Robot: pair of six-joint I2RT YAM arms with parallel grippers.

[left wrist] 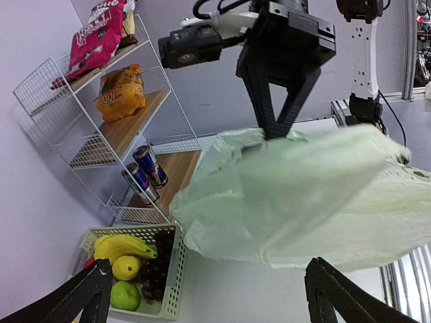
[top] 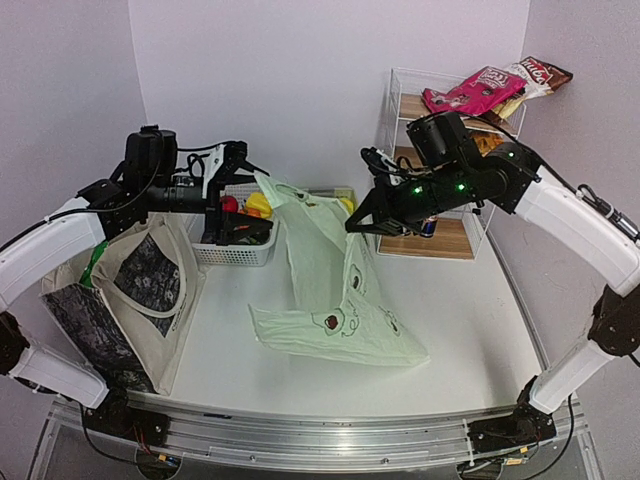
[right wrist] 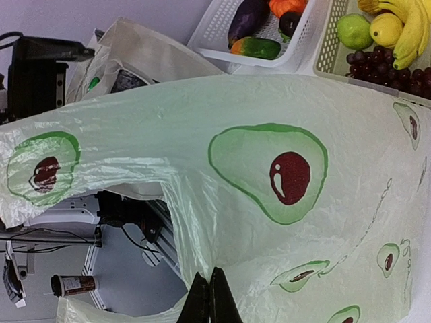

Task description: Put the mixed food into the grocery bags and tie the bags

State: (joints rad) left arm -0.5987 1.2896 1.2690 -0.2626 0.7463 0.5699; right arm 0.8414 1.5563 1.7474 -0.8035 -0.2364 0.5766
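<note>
Green and thin, the plastic bag (top: 335, 300) with avocado pictures hangs above the white table (top: 460, 300) in the top view. Its top end is pulled up. The right gripper (top: 360, 222) pinches that raised part. The left gripper (top: 240, 160) hangs near the bag's other top corner, to the right of the cream canvas tote (top: 150, 290).

From the left wrist, the left gripper's fingers stand wide apart with nothing between them. The bag hangs in front of them. Two drink cans (left wrist: 145, 176) stand on a wooden shelf (left wrist: 185, 161). Bananas (left wrist: 124, 245) and grapes (left wrist: 153, 259) sit in a green basket (left wrist: 172, 282).

From the right wrist, the right gripper's fingers are pressed together on the bag's thin edge.
</note>
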